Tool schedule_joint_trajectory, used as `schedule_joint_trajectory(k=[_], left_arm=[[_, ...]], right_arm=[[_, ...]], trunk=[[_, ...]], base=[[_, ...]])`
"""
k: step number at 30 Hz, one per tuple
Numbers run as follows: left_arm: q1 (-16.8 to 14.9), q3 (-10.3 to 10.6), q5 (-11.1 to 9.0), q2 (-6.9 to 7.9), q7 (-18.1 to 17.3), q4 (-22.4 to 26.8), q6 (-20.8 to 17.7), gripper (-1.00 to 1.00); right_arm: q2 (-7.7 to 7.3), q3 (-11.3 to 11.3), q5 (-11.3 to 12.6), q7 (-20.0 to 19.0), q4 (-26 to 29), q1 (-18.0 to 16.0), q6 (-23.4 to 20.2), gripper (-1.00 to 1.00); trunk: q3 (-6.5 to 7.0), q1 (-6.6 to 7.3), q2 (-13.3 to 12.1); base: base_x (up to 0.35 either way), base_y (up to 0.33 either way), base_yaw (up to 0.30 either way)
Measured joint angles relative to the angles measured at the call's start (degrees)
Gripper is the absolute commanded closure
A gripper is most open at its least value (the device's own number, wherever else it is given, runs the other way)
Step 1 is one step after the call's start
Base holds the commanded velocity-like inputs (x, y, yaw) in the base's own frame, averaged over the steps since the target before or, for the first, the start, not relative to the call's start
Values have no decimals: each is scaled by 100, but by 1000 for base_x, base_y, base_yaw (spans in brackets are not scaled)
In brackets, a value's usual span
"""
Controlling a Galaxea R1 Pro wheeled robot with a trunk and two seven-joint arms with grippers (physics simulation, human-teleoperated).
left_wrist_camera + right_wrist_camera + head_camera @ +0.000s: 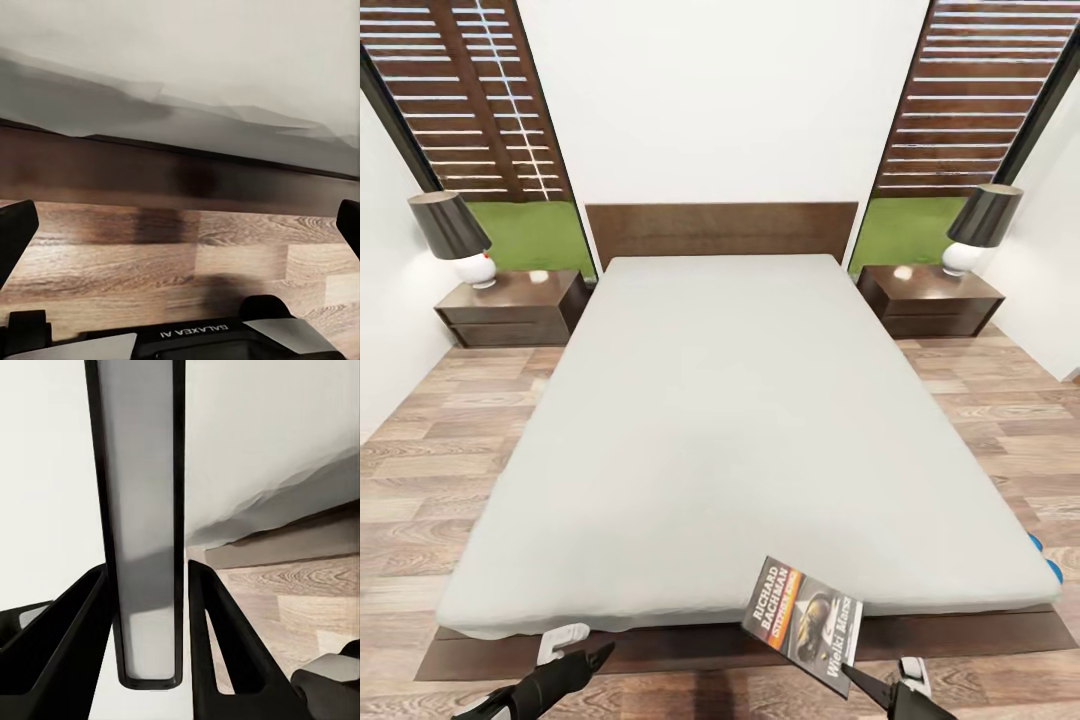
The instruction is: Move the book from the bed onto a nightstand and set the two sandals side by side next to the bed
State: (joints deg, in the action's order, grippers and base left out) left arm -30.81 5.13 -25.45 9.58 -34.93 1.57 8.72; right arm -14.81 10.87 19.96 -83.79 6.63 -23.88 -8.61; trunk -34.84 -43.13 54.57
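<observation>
white walls and tall dark-framed windows close off the far side of the bedroom (pixel 720 100), with grass and a slatted fence showing through the glass. grey-brown plank floor (pixel 440 470) runs along both sides of the bed (pixel 730 420), whose pale mattress sits on a dark wooden frame with a flat headboard (pixel 720 230) at the far end. a nightstand (pixel 515 308) stands at the far left beside the headboard and a second nightstand (pixel 930 300) at the far right, each carrying a lamp with a dark shade, the left lamp (pixel 455 238) and the right lamp (pixel 980 228).

the book (pixel 803 624) is at the near right, tilted, overlapping the foot edge of the mattress and the frame. the right gripper (pixel 148 641) has its fingers (pixel 64 649) closed against the book's thin edge, which stands upright between them in the right wrist view; in the head view the gripper's dark tip meets the book's near corner. the left gripper (pixel 575 668) hangs low at the near left by the foot of the bed, its fingers (pixel 16 232) spread wide with nothing between them, facing the bed frame and floor.

two small bright blue shapes, the sandals (pixel 1046 560), peek out at the right side of the bed near its foot; how they lie cannot be told.
</observation>
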Motion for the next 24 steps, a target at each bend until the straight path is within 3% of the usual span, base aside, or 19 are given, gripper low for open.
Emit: schedule_joint_trajectory(k=[7,13,24], left_arm=[[0,0,-16,-1,5,-8,0,-100],[5,0,-19,-1,9,-32,0,-100],[60,0,-19,-76,25,-35,1,-100]], right_arm=[[-5,-7,8,46,-45,0,131,100],[-5,-4,9,66,-46,0,512,100],[-4,-7,9,76,-46,0,577,100]], trunk=[[19,0,0],[72,0,0],[174,0,0]], base=[[0,0,0],[0,0,0],[0,0,0]])
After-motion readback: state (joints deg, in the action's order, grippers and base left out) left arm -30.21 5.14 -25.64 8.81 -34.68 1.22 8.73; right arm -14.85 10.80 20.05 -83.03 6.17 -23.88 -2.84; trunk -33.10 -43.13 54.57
